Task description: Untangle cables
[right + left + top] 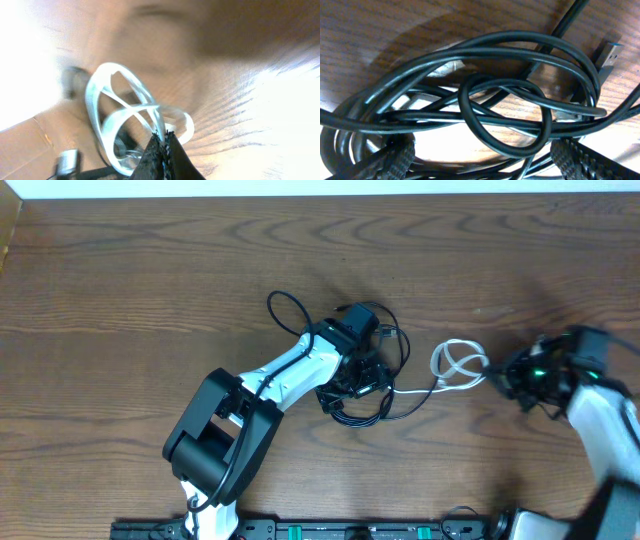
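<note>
Left gripper (352, 375) is down on the black cable (375, 392) bundle, about mid-table (150, 280). Jaws are wide open, one finger on each side of the coils. In the left wrist view the black cable (500, 115) fills the frame: several loops are stacked and crossed, with one small loop lying over the top in the middle. The two textured fingers (395, 160) show at the bottom corners, and the coils run between them. The left gripper (482, 150) is not clamped on anything. A metal plug (607, 55) sits at the upper right of the bundle, flat on the wood.

White cable (458, 365) lies to the right of the black bundle in a couple of small loops. One thin white strand runs left into the black coils, so the two are joined there.

Right gripper (508, 375) is at the right end of the white loops, blurred in the overhead view. In the right wrist view the right gripper (162, 147) is fully closed, tips pressed together right at the white cable (125, 115). Cannot tell if a strand is pinched between them. A small grey plug (67, 162) shows at the lower left, soft focus. Much of the frame is washed out.
</note>
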You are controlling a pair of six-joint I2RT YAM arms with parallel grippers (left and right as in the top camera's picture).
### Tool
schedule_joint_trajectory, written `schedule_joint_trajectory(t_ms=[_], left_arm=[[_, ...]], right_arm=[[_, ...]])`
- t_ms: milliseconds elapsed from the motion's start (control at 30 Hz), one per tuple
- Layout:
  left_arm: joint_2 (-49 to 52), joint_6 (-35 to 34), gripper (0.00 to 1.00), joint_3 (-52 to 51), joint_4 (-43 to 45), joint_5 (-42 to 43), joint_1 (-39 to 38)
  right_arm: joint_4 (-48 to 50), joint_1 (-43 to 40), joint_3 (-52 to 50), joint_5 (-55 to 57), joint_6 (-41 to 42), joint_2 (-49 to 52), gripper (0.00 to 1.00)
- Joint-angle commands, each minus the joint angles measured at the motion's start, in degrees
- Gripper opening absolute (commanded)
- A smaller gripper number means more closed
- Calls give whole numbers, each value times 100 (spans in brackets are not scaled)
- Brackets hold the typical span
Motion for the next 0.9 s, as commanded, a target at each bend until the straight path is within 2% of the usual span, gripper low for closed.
schedule_joint_trajectory(t_ms=[0, 100, 233, 267, 300, 367, 400, 533, 633, 667, 700, 767, 867], left_arm=[[87, 13, 94, -157, -39, -149, 22], [87, 15, 94, -157, -39, -149, 24], [87, 245, 94, -157, -42, -146, 28], [87, 378, 90, -157, -39, -146, 48], [85, 485, 80, -157, -42, -146, 74], [72, 538, 75, -157, -96, -125, 151], [50, 535, 70, -157, -155, -122, 212], [-127, 592, 70, -157, -282, -107, 393], [-413, 966, 71, -153, -275, -63, 492], [-535, 1093, 74, -153, -269, -85, 503], [-667, 1182, 80, -153, -269, -160, 501], [-949, 1366, 88, -153, -256, -422, 470], [-1333, 1576, 91, -153, -254, -1207, 256]], right_arm=[[-168, -295, 195, 13, -1049, -1368, 1], [-299, -308, 280, 289, -1211, -2247, 1], [-708, -308, 315, 2002, -1226, -3108, 1], [-846, -308, 337, 2350, -1224, -3230, 1], [-975, -308, 361, 2632, -1224, -3324, 1], [-1231, -310, 431, 3176, -1222, -3405, 1], [-1353, -308, 483, 3434, -1224, -3401, 1], [-1567, -308, 575, 3565, -1213, -3263, 1], [-1829, -308, 577, 3528, -1047, -2990, 5], [-1985, -308, 577, 3506, -1021, -2859, 12], [-2155, -308, 575, 3482, -1008, -2721, 24], [-2455, -308, 575, 3460, -1010, -2420, 41], [-2597, -308, 575, 3416, -1036, -2031, 49]])
